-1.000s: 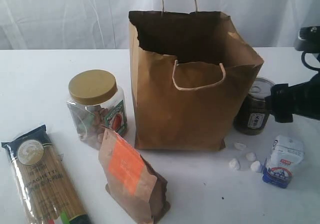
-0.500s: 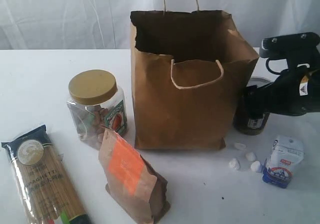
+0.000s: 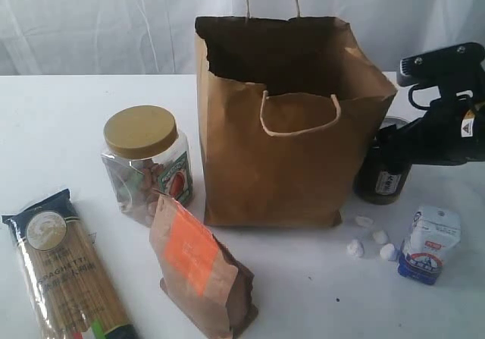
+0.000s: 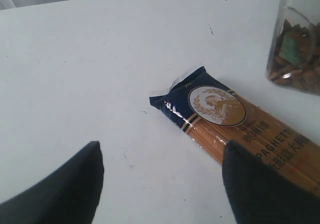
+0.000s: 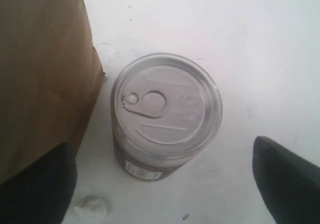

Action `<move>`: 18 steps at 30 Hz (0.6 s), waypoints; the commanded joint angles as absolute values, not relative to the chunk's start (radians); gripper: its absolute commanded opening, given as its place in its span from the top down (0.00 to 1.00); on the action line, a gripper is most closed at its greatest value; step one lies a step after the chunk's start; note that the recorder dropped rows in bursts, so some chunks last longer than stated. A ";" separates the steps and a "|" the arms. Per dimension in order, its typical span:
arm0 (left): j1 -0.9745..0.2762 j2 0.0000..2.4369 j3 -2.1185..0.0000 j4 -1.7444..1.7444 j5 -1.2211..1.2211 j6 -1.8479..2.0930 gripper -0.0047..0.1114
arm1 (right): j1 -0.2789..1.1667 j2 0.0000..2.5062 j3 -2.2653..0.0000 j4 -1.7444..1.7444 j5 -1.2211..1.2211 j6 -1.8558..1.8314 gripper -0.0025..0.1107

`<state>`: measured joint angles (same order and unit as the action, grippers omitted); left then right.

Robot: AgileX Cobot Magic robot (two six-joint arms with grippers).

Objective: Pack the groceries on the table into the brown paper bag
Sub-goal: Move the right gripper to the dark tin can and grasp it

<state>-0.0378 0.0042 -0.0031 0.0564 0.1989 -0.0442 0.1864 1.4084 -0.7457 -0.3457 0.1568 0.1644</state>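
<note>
Right gripper [image 5: 161, 146]: mine, fingers spread wide, pinching nothing; it hangs over the short dark glass jar with a metal pull-ring lid [image 5: 165, 114], one finger on either side, neither touching it. That jar stands upright on the wide white tabletop [image 3: 61, 127], just beside the lower right corner of the large upright brown kraft paper bag [image 3: 280, 172] as the exterior view has it; whether jar and bag touch I cannot tell. Left gripper [image 4: 161, 146]: mine also, fingers apart and empty, hovering above bare tabletop close to the dark blue end of the long clear spaghetti packet [image 4: 215, 111], which lies flat. Bag: mouth open, twisted paper-cord handles up, standing about mid-table. Clear plastic jar with a tan screw lid [image 3: 148, 164]: upright, left of the bag and near it, brown contents inside. Small brown paper pouch with an orange label [image 3: 198, 274]: standing in front of the clear jar, leaning a little, near the bag's left front corner. Spaghetti packet: at the near left, well apart from the bag. Small white packet with blue print [image 3: 430, 242]: upright at the near right, in front of the dark jar. Several tiny white lumps [image 3: 355, 248]: scattered on the tabletop between that packet and the bag's right front corner.
</note>
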 commanded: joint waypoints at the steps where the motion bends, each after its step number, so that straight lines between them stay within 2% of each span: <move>1: -0.047 0.000 0.000 0.060 0.196 -0.044 0.36 | 0.178 1.431 -0.747 -0.352 0.109 0.154 0.20; 18: -0.047 0.000 0.000 0.060 0.196 -0.044 0.36 | 0.178 1.571 -0.747 -0.352 -0.019 0.125 0.20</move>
